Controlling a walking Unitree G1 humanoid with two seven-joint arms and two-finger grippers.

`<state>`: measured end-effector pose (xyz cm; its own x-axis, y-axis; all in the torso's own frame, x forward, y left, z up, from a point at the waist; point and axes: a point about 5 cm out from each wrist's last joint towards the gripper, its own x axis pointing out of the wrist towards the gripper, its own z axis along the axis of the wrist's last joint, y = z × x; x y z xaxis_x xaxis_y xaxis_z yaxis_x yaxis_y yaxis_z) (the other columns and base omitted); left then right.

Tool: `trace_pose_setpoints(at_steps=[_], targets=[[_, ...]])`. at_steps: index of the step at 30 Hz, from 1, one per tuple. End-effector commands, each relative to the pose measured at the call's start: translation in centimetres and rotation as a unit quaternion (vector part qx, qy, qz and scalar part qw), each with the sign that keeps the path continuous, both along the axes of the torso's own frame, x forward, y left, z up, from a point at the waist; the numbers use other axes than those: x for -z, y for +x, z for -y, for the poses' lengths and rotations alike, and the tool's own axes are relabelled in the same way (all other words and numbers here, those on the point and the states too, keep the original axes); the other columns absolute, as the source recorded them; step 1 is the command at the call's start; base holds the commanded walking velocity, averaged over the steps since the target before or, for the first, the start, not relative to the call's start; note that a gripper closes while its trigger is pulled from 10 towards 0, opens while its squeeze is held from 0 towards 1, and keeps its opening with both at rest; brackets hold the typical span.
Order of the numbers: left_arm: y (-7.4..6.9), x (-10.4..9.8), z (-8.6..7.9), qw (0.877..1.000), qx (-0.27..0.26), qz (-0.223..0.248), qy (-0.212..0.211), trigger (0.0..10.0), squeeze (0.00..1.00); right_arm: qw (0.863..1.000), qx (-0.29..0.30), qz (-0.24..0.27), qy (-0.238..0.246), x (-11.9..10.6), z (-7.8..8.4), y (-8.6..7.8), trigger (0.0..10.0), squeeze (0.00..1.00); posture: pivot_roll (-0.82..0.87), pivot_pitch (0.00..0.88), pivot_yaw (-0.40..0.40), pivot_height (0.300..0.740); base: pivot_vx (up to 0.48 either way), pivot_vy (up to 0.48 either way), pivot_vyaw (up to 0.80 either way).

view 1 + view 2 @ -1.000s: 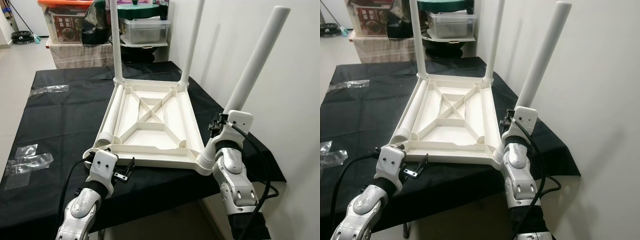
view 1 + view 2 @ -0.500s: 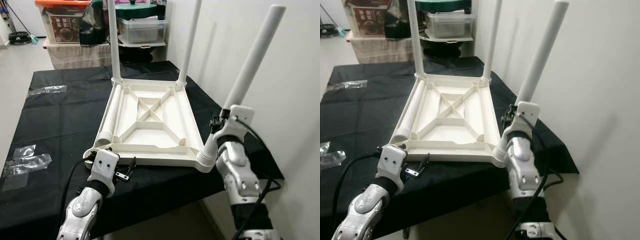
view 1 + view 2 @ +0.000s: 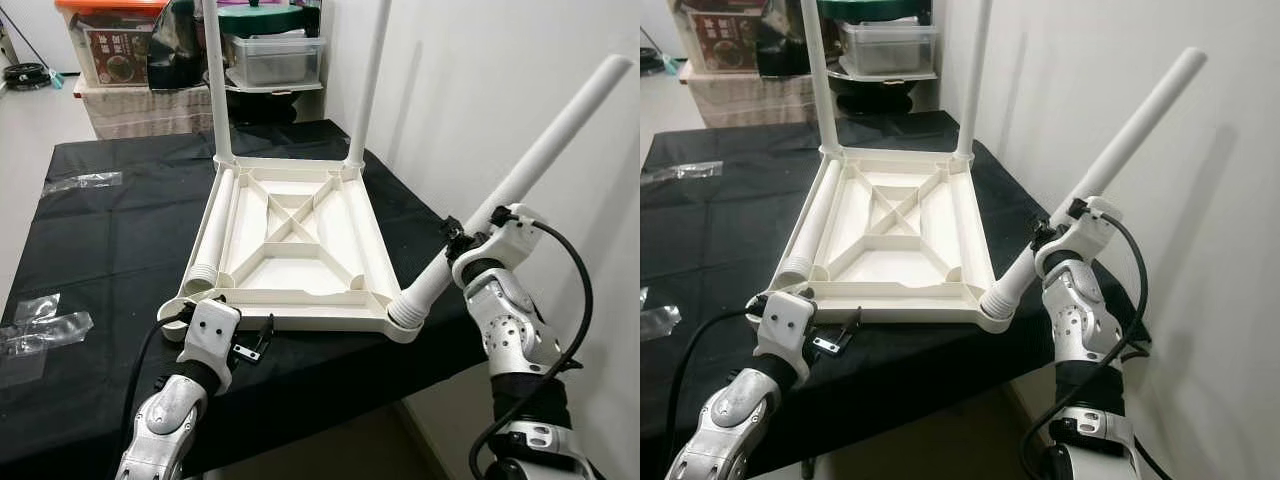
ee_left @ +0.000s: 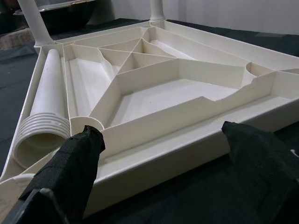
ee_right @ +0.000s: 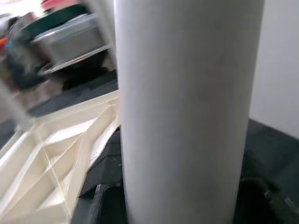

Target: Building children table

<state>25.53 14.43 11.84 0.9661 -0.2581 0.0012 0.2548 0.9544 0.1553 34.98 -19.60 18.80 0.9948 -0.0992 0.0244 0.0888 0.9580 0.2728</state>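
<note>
The white table top (image 3: 290, 240) lies upside down on the black-covered table (image 3: 110, 250). Two white legs (image 3: 213, 80) (image 3: 368, 80) stand upright in its far corners. A loose leg (image 3: 215, 230) lies inside it along the left rim. My right gripper (image 3: 464, 238) is shut on a fourth leg (image 3: 545, 150), which leans far to the right with its threaded end at the near right corner socket (image 3: 405, 312). My left gripper (image 3: 252, 346) is open just in front of the near left rim; its black fingers (image 4: 74, 163) frame the rim in the left wrist view.
A white wall (image 3: 480, 100) runs close along the right, next to the tilted leg. Storage boxes (image 3: 120, 40) and a clear container (image 3: 275, 60) stand behind the table. Plastic wrappers (image 3: 40, 325) (image 3: 85, 180) lie on the cloth at left.
The leg in my right gripper has tipped from nearly upright to leaning far right, and the right gripper moved right with it. The left gripper stayed put.
</note>
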Motion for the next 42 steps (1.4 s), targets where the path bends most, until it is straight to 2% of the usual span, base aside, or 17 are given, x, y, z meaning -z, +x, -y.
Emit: trace_pose_setpoints(at_steps=[1, 3, 4, 5, 6, 7, 16, 24, 33, 35, 42], targets=[[0.0, 0.4, 0.1, 1.0, 0.001, -0.006, 0.004, 10.0, 0.0, 0.999, 0.002, -0.006, -0.041, 0.8, 0.1, -0.3, 10.0, 0.0, 0.02, 0.0, -0.067, 0.74, 0.0, 0.0, 0.0], [0.0, 0.4, 0.1, 1.0, 0.001, -0.006, 0.005, 10.0, 0.0, 0.998, -0.017, 0.034, -0.058, -0.5, -0.5, -0.6, 10.0, 0.0, 0.02, 0.0, -0.067, 0.74, 0.0, 0.0, 0.0], [0.0, 0.4, 0.1, 1.0, 0.001, -0.006, 0.005, 10.0, 0.0, 0.998, -0.017, 0.034, -0.058, -0.5, -0.5, -0.6, 10.0, 0.0, 0.02, 0.0, -0.067, 0.74, 0.0, 0.0, 0.0], [0.0, 0.4, 0.1, 1.0, 0.001, -0.005, 0.005, 10.0, 0.0, 0.994, -0.044, 0.074, -0.069, -1.8, -1.2, -0.9, 10.0, 0.0, 0.02, 0.0, -0.067, 0.74, 0.0, 0.0, 0.0], [0.0, 0.4, 0.1, 1.0, 0.001, -0.005, 0.005, 10.0, 0.0, 0.994, -0.044, 0.074, -0.069, -1.8, -1.2, -0.9, 10.0, 0.0, 0.02, 0.0, -0.067, 0.74, 0.0, 0.0, 0.0], [0.0, 0.4, 0.1, 1.0, 0.001, -0.005, 0.004, 10.0, 0.0, 0.988, -0.067, 0.11, -0.082, -2.9, -1.7, -1.3, 10.0, 0.0, 0.02, 0.0, -0.067, 0.74, 0.0, 0.0, 0.0], [0.0, 0.4, 0.0, 1.0, 0.002, -0.005, 0.004, 10.0, 0.0, 0.974, -0.087, 0.17, -0.121, -5.1, -1.6, -2.2, 10.0, 0.0, 0.01, 0.0, -0.061, 0.74, 0.0, 0.0, 0.0], [0.1, 0.4, 0.1, 1.0, 0.004, -0.005, 0.004, 10.0, 0.0, 0.967, -0.108, 0.183, -0.137, -5.6, -1.9, -2.7, 10.0, 0.0, 0.01, 0.0, -0.057, 0.74, 0.0, 0.0, 0.0], [0.1, 0.4, -0.1, 1.0, 0.004, -0.005, 0.006, 10.0, 0.0, 0.955, -0.154, 0.166, -0.189, -3.5, -2.5, -3.7, 10.0, 0.0, 0.01, 0.0, -0.054, 0.74, 0.0, 0.0, 0.0], [0.2, 0.4, -0.1, 1.0, 0.003, -0.005, 0.006, 10.0, 0.0, 0.956, -0.157, 0.154, -0.195, -2.8, -2.2, -3.7, 10.0, 0.0, 0.01, 0.0, -0.054, 0.74, 0.0, 0.0, 0.0], [0.1, 0.4, -0.1, 1.0, 0.002, -0.005, 0.005, 10.0, 0.0, 0.959, -0.143, 0.146, -0.196, -2.0, -1.9, -3.6, 10.0, 0.0, 0.02, 0.0, -0.056, 0.74, 0.0, 0.0, 0.0]])
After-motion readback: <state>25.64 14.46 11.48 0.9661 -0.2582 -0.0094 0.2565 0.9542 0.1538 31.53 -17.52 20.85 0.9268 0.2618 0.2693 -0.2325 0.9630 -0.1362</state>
